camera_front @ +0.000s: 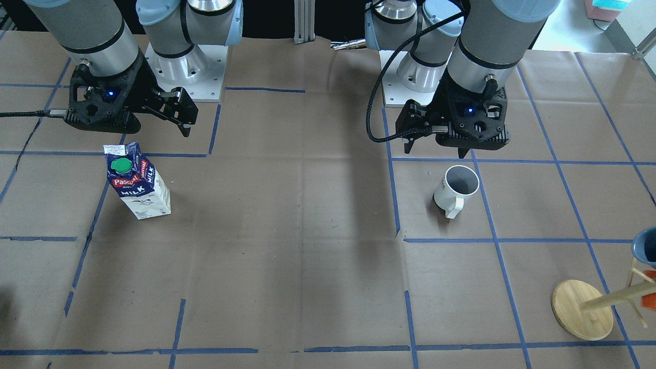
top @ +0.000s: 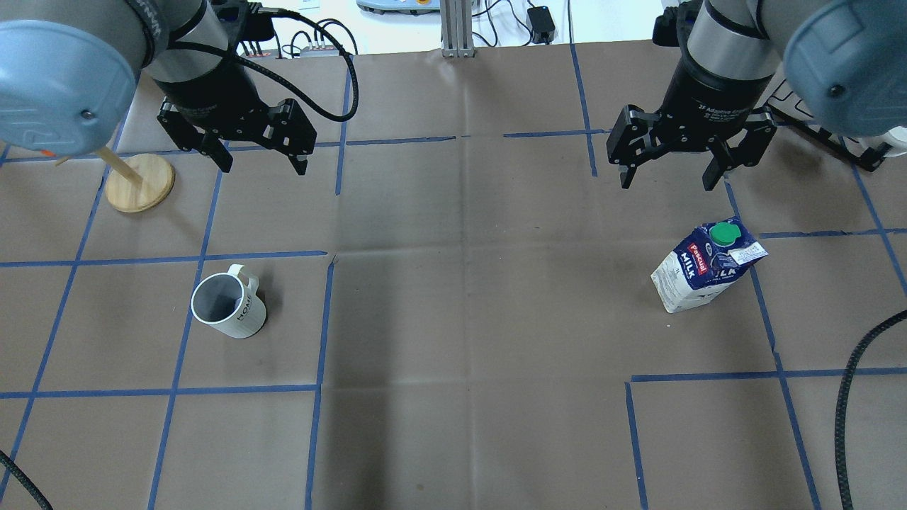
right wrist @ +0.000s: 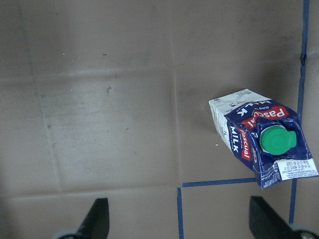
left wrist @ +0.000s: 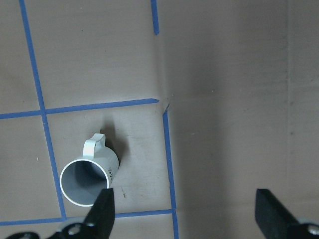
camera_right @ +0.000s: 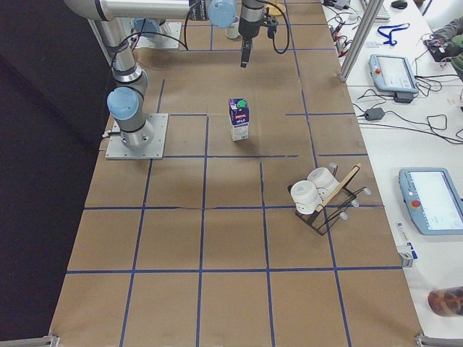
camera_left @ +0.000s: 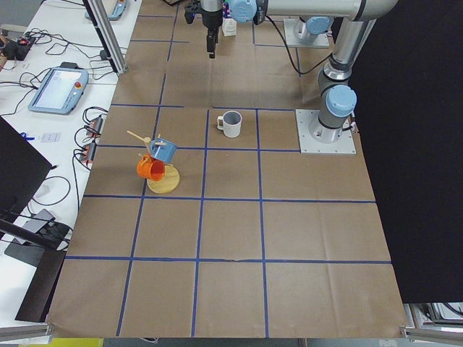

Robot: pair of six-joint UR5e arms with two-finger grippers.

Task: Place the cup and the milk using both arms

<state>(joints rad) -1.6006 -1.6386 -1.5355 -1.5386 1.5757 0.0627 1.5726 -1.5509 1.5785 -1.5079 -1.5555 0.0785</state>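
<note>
Black and spread wide, the left claw (top: 263,161) hangs empty, well above the brown paper tabletop (top: 468,319); the right claw (top: 667,177) is just as open and holds nothing either. Below the left one stands the white cup (top: 228,306), upright inside a square of blue tape (top: 258,254), mouth up and handle pointing away from the robot. In the left wrist view it sits off under one finger, not centred in the gap. Below the right claw stands the milk carton (top: 701,273), upright, green cap on top, its faces askew to the tape grid and, as far as I can judge, to the line of the fingers. That is where trouble could come from. A straight descent on the left could land a fingertip on the cup's rim or catch the handle and skid the cup aside. On the right, fingers closing on the carton's corners instead of its flat faces could twist or topple so tall and narrow a box. The wooden mug tree (top: 140,183) stands near the left claw, so a wide swing might clip it. Both the left arm (top: 191,64) and the right arm (top: 723,64) reach forward with wrists turned straight down, fingers pointing at the tabletop.
</note>
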